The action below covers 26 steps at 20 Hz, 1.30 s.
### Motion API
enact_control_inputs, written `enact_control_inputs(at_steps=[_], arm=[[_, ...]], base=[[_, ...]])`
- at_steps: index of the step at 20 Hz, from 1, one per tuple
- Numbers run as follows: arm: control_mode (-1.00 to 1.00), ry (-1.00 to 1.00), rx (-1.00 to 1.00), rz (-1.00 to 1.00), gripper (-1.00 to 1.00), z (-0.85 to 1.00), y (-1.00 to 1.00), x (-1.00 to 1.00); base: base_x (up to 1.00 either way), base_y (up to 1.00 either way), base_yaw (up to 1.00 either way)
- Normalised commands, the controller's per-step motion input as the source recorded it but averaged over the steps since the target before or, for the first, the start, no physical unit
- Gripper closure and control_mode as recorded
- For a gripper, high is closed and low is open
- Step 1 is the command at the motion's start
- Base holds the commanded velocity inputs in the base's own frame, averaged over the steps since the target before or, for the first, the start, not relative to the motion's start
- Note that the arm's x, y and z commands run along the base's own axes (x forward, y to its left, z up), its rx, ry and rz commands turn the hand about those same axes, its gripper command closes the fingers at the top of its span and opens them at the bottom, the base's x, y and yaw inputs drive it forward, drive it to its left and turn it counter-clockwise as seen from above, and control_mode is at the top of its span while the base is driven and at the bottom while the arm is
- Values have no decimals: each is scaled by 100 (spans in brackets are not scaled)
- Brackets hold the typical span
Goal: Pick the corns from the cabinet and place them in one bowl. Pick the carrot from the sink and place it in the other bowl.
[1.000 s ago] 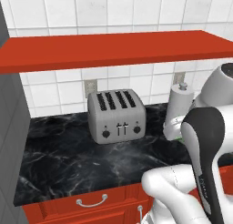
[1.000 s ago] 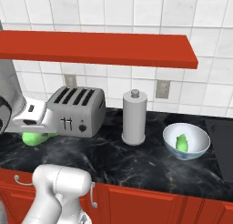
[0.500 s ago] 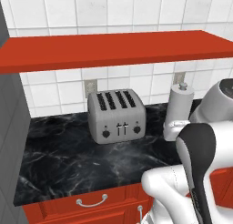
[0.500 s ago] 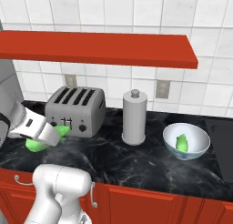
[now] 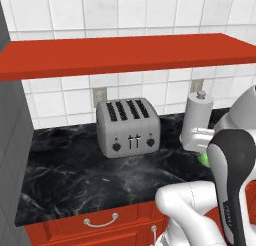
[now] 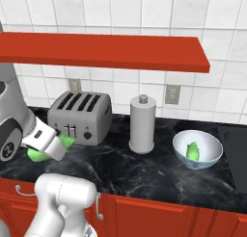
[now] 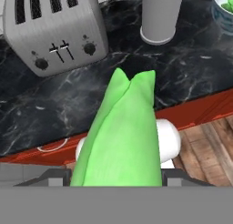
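A green corn [image 7: 122,136] is pinched between the fingers of the gripper [image 6: 54,145], poking out past them. Since a second ago it's hardly moved, so transport to the pale bowl [image 6: 198,149] doesn't look underway yet. That bowl, well off past the paper towel roll [image 6: 142,124], already holds the other corn [image 6: 193,151]. The hand is held high and tilted, pointed down at the counter [image 6: 144,173].
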Motion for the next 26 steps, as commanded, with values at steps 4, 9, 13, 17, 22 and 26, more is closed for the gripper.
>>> enact_control_inputs(at_steps=[4, 9, 13, 17, 22, 26], arm=[[-100, 5, 0, 7, 100, 0, 0, 0], [-100, 0, 0, 0, 100, 0, 0, 0], [-100, 0, 0, 0, 100, 0, 0, 0], [-100, 0, 0, 0, 100, 0, 0, 0], [100, 0, 0, 0, 100, 0, 0, 0], [100, 0, 0, 0, 100, 0, 0, 0]], base=[[0, 0, 0], [0, 0, 0], [0, 0, 0], [0, 0, 0], [-55, 0, 0], [-92, -23, -1]])
